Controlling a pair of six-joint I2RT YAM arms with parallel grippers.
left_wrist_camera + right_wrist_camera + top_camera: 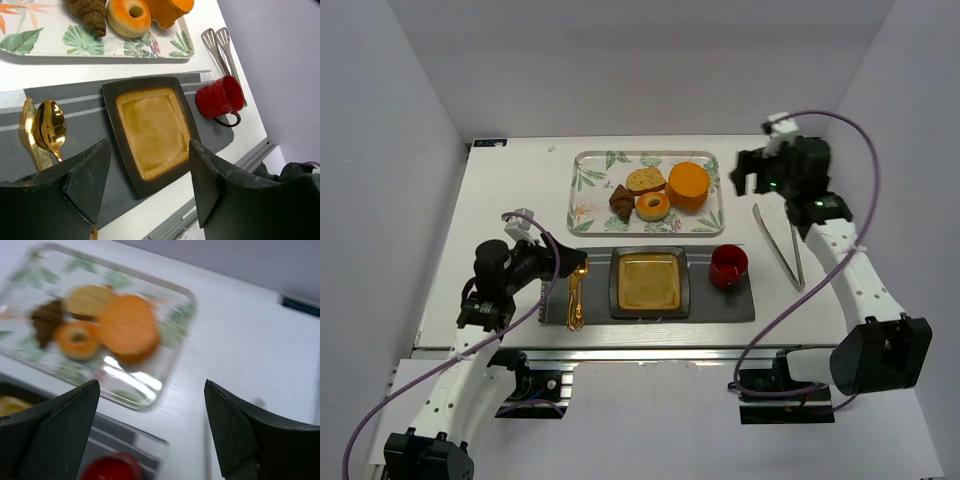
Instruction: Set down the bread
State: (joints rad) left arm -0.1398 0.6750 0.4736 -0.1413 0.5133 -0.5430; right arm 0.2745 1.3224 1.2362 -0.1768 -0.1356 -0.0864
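From where I stand, the white table (500,220) is boxed in by three plain walls. A pale grey back wall (640,60) runs across the far edge, and a left wall (380,150) and a right wall (920,110) close in on either side, all with a faint lilac cast. The tabletop looks smooth and matte. A small dark label (490,144) sits at its far left corner. A slotted aluminium rail (650,355) runs along the near edge, and below it lies a lower white surface (650,430). The light is soft and even, and the shadows on the table are faint and short.
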